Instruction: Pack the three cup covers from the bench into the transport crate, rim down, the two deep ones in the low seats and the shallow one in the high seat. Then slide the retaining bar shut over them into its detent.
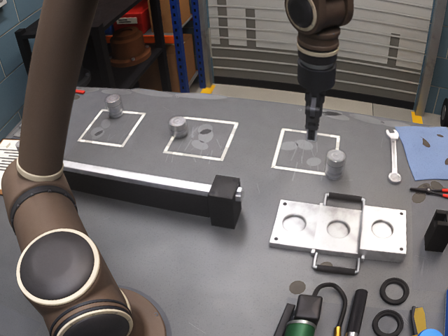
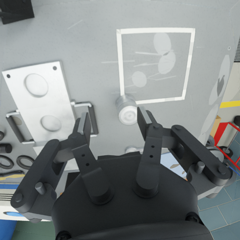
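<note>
Across the grey bench three white taped squares each carry a metal cup cover. One cover [image 1: 114, 105] stands at the far corner of the left square, a shorter one [image 1: 178, 127] at the left edge of the middle square, and a third [image 1: 335, 164] [image 2: 127, 112] on the near right corner of the right square. The metal transport crate [image 1: 338, 230] [image 2: 41, 101] lies in front of the right square, with three round seats and a retaining bar with handles across its middle. My gripper [image 1: 311, 136] [image 2: 114, 122] hangs open and empty above the right square, behind the third cover.
A long black rail with a block end [image 1: 224, 206] lies across the bench's left half. A wrench [image 1: 393, 155] and blue cloth [image 1: 425, 152] lie to the right. Black rings [image 1: 394, 290], a green tool [image 1: 302, 318] and a black block [image 1: 438, 231] crowd the near right corner.
</note>
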